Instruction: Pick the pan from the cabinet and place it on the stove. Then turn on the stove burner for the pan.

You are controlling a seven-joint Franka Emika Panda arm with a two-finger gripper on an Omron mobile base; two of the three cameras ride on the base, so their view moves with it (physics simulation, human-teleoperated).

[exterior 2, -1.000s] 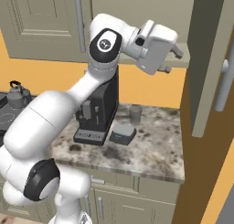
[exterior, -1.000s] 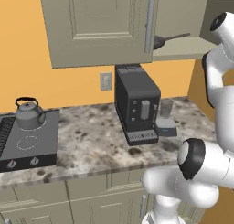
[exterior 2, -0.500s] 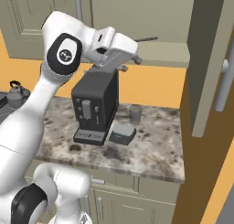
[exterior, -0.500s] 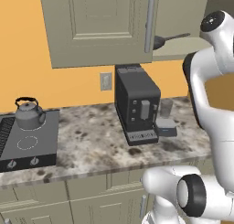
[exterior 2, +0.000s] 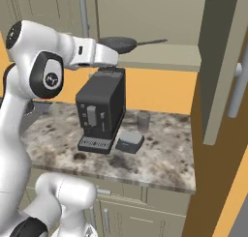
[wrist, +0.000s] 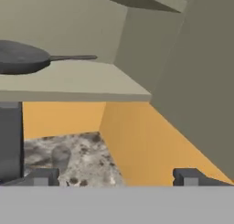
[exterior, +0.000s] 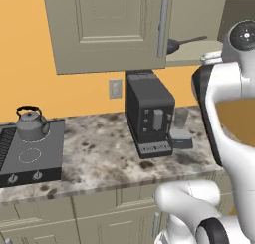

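Pan (wrist: 20, 57) upper left of hand view, on cabinet (wrist: 82, 83) shelf, handle pointing right; tool (wrist: 116, 177) spread wide, empty, low and well short of it; risk: rising too close could knock the shelf edge or shove the pan deeper

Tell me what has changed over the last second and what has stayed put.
The arm has swung left in the right base view, carrying the gripper from beside the open cabinet to in front of the pan. Its jaws stay open, holding nothing. The pan still lies on the cabinet shelf, untouched; the coffee machine, kettle and stove have not moved.
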